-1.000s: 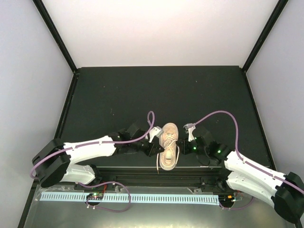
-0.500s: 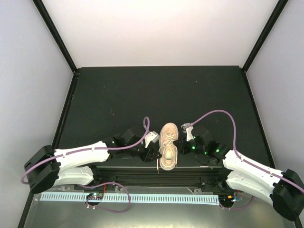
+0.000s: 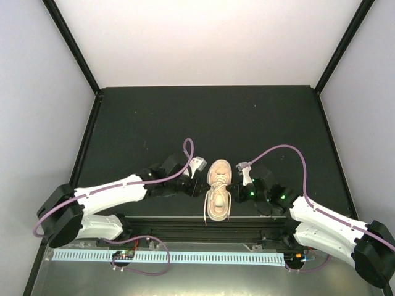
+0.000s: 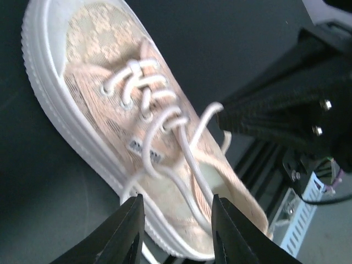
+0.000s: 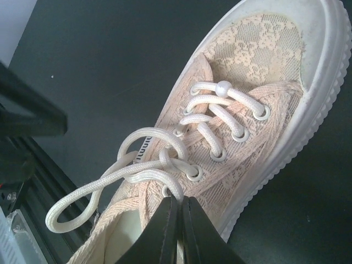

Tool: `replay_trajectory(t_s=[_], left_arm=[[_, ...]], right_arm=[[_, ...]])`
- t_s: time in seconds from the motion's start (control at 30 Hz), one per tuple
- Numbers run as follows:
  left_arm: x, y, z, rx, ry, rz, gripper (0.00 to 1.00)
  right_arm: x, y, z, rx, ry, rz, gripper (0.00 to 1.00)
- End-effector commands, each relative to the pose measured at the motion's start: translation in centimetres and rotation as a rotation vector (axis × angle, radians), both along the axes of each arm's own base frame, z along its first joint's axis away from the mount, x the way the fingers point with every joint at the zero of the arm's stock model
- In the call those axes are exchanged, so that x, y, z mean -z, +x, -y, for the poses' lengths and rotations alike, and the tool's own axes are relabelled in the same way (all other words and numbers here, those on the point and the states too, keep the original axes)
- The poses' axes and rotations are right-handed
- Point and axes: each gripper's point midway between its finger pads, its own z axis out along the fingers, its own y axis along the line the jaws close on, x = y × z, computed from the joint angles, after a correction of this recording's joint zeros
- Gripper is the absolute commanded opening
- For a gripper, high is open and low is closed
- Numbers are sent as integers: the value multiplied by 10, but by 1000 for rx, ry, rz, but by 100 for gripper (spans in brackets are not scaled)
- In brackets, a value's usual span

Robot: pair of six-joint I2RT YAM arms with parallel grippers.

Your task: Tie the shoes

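The beige-pink sneaker (image 3: pixel 219 188) lies on the black table near its front edge, toe pointing away from the arms, with its cream laces (image 5: pixel 212 118) loose. My left gripper (image 3: pixel 197 184) is at the shoe's left side; in its wrist view it is open (image 4: pixel 176 223), its jaws straddling loose lace strands over the shoe's middle. My right gripper (image 3: pixel 234 191) is at the shoe's right side. In its wrist view it is shut (image 5: pixel 179 209) on a lace strand beside the top eyelets. A lace loop (image 5: pixel 82 195) trails left.
A black rail (image 3: pixel 203 225) runs along the table's front edge just behind the heel, with a pale perforated strip (image 3: pixel 185 256) below it. My right arm's black body (image 4: pixel 291 110) is close beyond the shoe. Open black tabletop (image 3: pixel 210 123) lies beyond the toe.
My left arm shifted only a little, staying at the shoe's left side. The right gripper and the shoe have barely moved.
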Motion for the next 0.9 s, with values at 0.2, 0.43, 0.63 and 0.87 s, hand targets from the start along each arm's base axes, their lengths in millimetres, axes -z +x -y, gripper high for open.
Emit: replay_trajectory(t_s=[0.2,0.43,0.63,0.87], left_arm=[[-1,37,24,-43,-18,-33,31],[5,33,33,0,-37,-63,30],[9,34,35,9,-26,-69,29],[15,33,37,18,-17,-92,22]], right_arm=[[-5,1,-3,-16,22,22,7],[-2,0,-3,-18,21,15,7],[-3,0,-4,-18,25,16,7],[-1,-1,-3,-19,24,14,7]])
